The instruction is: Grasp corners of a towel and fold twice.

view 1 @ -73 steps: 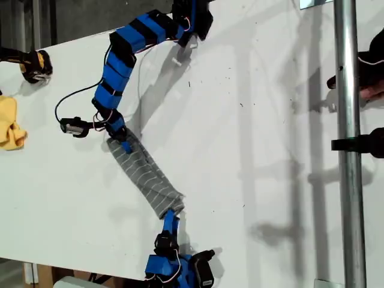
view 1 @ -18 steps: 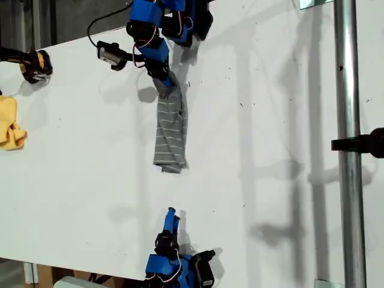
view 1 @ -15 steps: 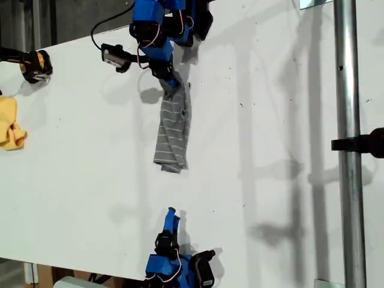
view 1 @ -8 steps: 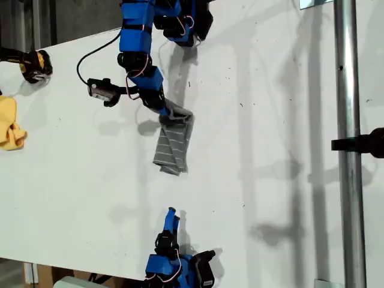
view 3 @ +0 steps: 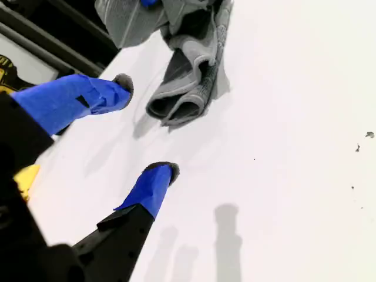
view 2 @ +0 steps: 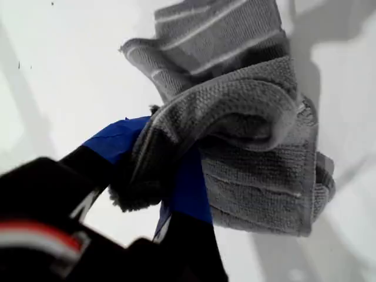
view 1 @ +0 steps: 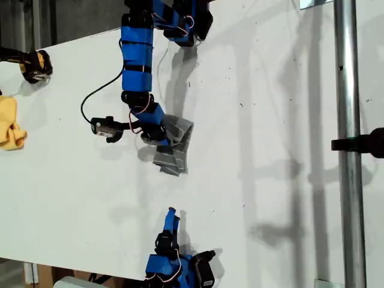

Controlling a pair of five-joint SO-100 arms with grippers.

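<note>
The grey white-striped towel [view 1: 174, 150] lies bunched and doubled over itself near the middle of the white table [view 1: 270, 180]. My first gripper [view 1: 161, 137] is shut on one end of it, and the cloth drapes over the blue fingers [view 2: 188, 182] in the first wrist view, where the towel [view 2: 252, 117] fills most of the picture. Which corner is held is hidden in the folds. My second gripper [view 1: 172, 217] stands open and empty near the table's front edge, a short way from the towel [view 3: 188, 88]. Its blue fingertips [view 3: 161, 176] touch nothing.
A yellow cloth [view 1: 11, 123] lies at the exterior view's left edge, with a black and yellow object [view 1: 33, 65] behind it. A metal pole [view 1: 346, 120] runs down the exterior view's right side. The first arm's cable [view 1: 99, 96] loops over the table.
My first gripper has carried its end of the towel from the far side toward the near side, folding the strip over itself. My second gripper let go earlier and has stayed still.
</note>
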